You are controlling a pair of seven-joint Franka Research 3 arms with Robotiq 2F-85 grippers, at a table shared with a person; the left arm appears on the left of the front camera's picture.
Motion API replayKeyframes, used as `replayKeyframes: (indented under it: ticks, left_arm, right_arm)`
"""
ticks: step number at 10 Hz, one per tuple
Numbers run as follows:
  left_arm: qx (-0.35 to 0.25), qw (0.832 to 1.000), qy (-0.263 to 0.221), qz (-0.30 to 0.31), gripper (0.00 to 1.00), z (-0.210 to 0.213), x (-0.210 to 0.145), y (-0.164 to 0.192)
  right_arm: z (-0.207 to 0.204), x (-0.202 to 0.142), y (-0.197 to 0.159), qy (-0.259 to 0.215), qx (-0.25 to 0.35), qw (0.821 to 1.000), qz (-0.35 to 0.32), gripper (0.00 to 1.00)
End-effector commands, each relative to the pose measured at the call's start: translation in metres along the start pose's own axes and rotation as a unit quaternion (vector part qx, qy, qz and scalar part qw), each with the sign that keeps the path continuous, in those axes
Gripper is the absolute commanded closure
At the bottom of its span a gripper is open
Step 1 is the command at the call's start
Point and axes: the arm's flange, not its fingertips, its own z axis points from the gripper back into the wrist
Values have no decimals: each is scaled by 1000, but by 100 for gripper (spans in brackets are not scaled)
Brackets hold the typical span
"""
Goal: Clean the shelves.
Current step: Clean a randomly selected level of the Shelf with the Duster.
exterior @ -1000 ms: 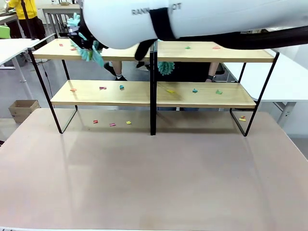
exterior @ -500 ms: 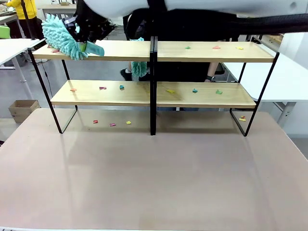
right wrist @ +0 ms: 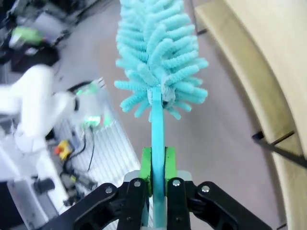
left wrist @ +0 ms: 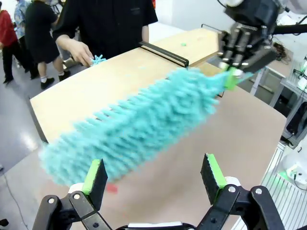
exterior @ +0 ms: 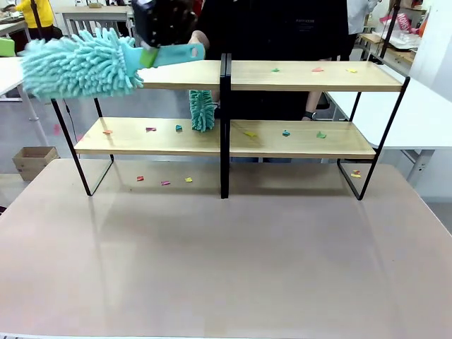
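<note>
The shelves (exterior: 311, 76) stand across the far part of the table, two wooden tiers on a black frame with a black centre post (exterior: 224, 127). Coloured paper scraps (exterior: 286, 132) lie on both tiers. My right gripper (exterior: 150, 55) is shut on the handle of a fluffy teal duster (exterior: 78, 65), whose head hangs past the left end of the top tier. The right wrist view shows the same gripper (right wrist: 157, 165) clamped on the duster (right wrist: 160, 52). My left gripper (left wrist: 153, 172) is open facing the duster (left wrist: 139, 124). A person behind holds a second teal duster (exterior: 203, 109) at the lower tier.
More scraps (exterior: 164, 182) lie on the beige table (exterior: 226, 261) under the shelves. A cardboard box (exterior: 32, 161) sits on the floor at left. White tables (exterior: 427, 116) flank the scene. The person's hand (left wrist: 81, 51) rests at the top board's far edge.
My right arm has lifted a little. Its duster swept left along the top tier and off its left end. The person's duster went down to the lower tier.
</note>
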Motion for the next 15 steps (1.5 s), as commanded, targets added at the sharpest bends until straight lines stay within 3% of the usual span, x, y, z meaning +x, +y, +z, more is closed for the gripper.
replayKeyframes:
  ticks: [1,5,8,12,15]
  left_arm:
    - [-1,1000,2,0,0,0,0,0]
    - [-1,1000,2,0,0,0,0,0]
    - [-1,1000,2,0,0,0,0,0]
    - [-1,1000,2,0,0,0,0,0]
    - [-1,1000,2,0,0,0,0,0]
  right_arm:
    - [34,-62,-22,-17,20,1000,-13,88]
    - [63,-113,-45,-83,22,994,-64,88]
    - [108,-198,-59,-164,44,974,-147,88]
    - [176,-360,-76,-292,13,903,-316,88]
    - [203,-461,-91,-330,52,859,-389,88]
